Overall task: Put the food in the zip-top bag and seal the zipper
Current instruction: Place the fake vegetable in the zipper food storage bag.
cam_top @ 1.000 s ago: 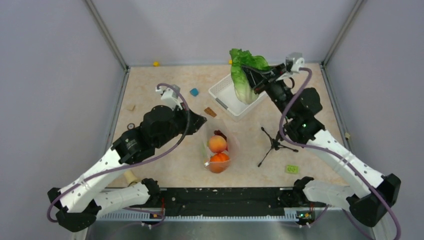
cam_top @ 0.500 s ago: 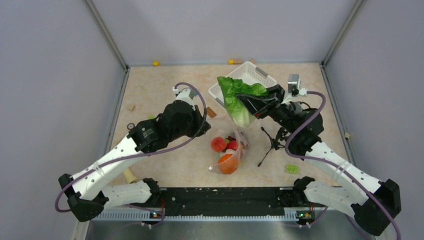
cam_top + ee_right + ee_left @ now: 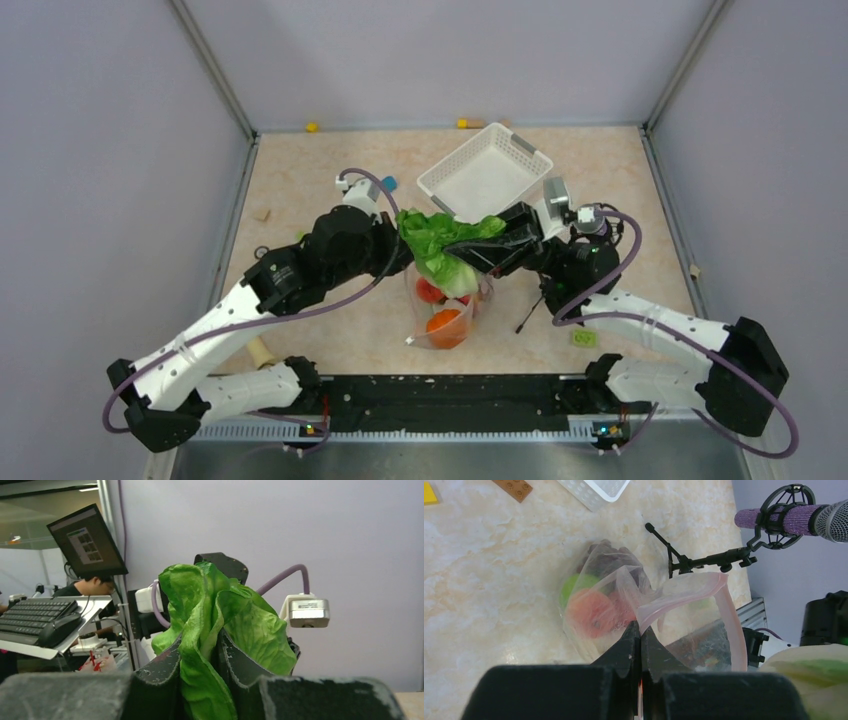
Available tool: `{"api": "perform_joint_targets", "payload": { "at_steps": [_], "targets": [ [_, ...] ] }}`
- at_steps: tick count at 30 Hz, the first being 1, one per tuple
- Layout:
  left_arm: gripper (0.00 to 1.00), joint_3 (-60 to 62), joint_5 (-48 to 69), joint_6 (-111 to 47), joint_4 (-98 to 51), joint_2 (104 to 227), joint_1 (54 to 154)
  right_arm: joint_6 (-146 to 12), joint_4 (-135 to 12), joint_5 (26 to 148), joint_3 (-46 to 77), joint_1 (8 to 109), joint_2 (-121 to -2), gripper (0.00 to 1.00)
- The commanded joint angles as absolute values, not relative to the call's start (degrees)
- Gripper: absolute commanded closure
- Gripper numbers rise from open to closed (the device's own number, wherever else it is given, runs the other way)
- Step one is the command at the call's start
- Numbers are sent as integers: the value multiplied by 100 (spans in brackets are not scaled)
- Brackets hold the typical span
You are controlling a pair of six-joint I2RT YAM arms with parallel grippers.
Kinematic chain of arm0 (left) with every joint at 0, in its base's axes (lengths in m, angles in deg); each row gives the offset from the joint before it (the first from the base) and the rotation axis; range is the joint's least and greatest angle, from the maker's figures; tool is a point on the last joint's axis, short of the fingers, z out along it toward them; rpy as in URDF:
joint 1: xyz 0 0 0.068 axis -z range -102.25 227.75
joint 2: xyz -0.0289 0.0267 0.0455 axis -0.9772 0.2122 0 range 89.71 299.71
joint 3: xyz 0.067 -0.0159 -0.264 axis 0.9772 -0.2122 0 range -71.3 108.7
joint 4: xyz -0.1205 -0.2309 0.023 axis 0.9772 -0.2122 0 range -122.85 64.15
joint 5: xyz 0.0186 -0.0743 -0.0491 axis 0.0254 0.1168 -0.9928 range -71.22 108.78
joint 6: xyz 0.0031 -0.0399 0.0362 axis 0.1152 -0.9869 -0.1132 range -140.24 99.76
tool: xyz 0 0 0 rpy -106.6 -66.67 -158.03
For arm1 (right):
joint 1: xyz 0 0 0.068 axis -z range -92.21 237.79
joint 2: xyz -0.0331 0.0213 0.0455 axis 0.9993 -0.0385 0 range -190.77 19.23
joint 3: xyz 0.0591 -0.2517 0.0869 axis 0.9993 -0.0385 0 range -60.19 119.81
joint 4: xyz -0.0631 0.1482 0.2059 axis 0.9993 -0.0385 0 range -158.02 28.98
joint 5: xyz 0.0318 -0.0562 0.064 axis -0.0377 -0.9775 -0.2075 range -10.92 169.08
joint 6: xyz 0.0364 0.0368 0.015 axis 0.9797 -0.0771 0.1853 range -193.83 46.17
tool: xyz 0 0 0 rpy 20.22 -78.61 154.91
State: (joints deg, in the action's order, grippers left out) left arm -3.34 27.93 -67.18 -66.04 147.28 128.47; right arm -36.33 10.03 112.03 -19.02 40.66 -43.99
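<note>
Lettuce (image 3: 437,240) hangs over the zip-top bag (image 3: 418,322) in the top view, with the orange (image 3: 443,322) and probably the rest already inside. From the left wrist, the left gripper (image 3: 640,635) pinches the bag's rim, zipper (image 3: 727,615) unsealed, tripod (image 3: 684,562) close by; from the right wrist, the right gripper (image 3: 207,675) clamps the leaves.

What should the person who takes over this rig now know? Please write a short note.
Left tool: shut on the mouth edge of the zip-top bag, holding it open.
Right tool: shut on the lettuce, over the bag in the top view.
In the bag: orange, a red fruit, a green fruit, dark grapes. I cannot find the lemon.
Done: these fruits are bagged.
Left: put the lettuce in, release it, then seal the zipper, which is open.
</note>
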Motion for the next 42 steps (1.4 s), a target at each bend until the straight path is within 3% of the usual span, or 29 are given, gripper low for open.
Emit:
{"api": "perform_joint_targets", "payload": {
  "at_steps": [1,9,21,27,35,42],
  "targets": [
    [100,-453,2718,-6847,-6046,14495,12846,-3970,2082,11135,-2156,3658,-4568,100],
    [100,-793,2633,-7078,-5734,14222,12846,-4392,3414,11082,-2668,3328,-5191,100],
    [100,-1000,2739,-7100,-5673,13948,12846,-5161,3076,10651,-3635,3321,-4810,98],
    [100,-972,2668,-7082,-5557,14000,12846,-5664,1962,10296,-3716,3126,-4329,100],
    [100,-827,2756,-7027,-5564,14102,12846,-7250,-1341,8649,-3326,2338,-3607,100],
    [100,-682,2850,-7023,-5598,14112,12846,-7118,-2953,7947,-2977,2158,-3570,100]
  ]
}}
